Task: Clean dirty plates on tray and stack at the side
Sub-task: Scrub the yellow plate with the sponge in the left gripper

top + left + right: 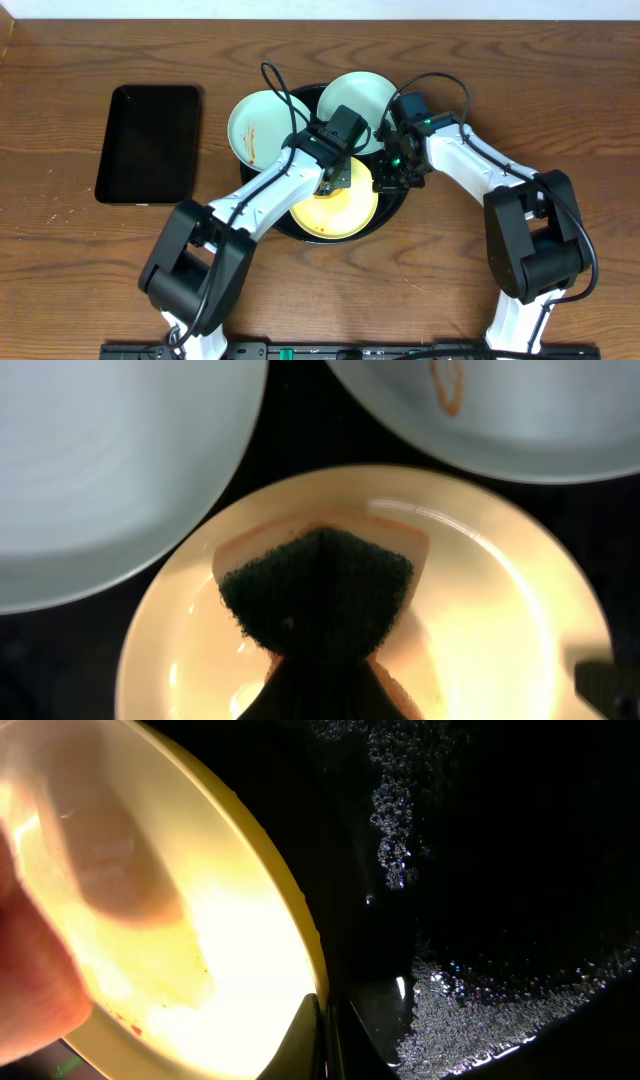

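Clamping a sponge [318, 585], the left gripper [335, 182] presses the yellow plate [338, 216]; right gripper [384, 180] pinches its rim.

Left arm [262, 192], right arm [468, 160]: jaws close together

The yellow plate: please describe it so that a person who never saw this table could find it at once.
In the middle of the wooden table stands a round black tray with three plates. Look at its side toward the bottom of the overhead view. There lies the only yellow plate, a dark sponge on it; the other two plates are pale blue-green.
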You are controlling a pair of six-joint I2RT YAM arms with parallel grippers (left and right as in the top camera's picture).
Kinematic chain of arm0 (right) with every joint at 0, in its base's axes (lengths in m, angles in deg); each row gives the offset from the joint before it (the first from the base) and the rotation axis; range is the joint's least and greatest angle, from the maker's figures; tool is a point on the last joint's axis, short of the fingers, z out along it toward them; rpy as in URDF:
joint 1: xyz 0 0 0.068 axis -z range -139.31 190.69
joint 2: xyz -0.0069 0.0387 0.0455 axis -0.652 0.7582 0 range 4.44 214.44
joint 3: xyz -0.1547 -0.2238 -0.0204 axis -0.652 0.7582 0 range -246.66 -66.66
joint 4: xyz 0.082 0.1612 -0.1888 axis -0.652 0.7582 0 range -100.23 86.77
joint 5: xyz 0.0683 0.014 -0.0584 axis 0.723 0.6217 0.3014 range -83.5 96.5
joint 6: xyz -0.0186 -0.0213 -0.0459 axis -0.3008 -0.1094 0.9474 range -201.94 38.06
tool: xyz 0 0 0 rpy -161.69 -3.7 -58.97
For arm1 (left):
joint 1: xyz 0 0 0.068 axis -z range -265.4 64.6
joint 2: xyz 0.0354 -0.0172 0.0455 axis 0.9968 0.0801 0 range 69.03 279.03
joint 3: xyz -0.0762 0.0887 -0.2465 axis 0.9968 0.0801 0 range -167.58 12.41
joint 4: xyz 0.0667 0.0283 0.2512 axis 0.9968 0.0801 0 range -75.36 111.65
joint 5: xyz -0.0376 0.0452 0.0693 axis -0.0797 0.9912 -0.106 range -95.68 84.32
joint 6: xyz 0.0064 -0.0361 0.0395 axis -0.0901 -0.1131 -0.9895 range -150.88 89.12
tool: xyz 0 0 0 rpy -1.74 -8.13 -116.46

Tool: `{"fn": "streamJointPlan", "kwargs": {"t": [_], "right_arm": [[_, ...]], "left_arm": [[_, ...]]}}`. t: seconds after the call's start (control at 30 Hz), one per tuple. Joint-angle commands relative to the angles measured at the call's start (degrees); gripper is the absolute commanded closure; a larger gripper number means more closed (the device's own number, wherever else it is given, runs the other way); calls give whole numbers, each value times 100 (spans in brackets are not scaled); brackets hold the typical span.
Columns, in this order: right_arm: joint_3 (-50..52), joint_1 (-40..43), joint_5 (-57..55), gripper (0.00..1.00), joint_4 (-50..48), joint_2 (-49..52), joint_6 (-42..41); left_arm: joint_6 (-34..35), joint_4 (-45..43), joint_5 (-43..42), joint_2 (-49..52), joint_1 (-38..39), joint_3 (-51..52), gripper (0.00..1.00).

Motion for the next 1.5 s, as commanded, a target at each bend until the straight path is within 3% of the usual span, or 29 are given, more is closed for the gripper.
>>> {"fn": "streamJointPlan", "kwargs": {"t": [0.0,0.27,0.57,0.77,0.97,1.13,1.27,1.47], "right_arm": [[-74,28,-17,99,28,-79,74],[-74,28,-17,99,28,-79,74],[-74,26,-17,99,26,-79,74],[-74,26,-15,99,31,-79,76],[-74,15,-15,99,28,-79,74],[-74,15,-15,99,35,-79,74],[-74,15,-15,99,42,-79,74],[-74,13,-20,99,-15,-79,74]], "left_arm": [[-120,50,107,435,-9,140,92],[-118,592,-946,802,-11,140,92],[-422,1008,-3158,789,-15,118,92],[-546,673,-2806,789,-243,-26,92],[-409,66,-737,791,-520,-26,93],[-153,181,592,791,-516,-26,93],[37,688,658,791,-514,-28,93],[59,1862,-24,601,-514,-229,93]]}}
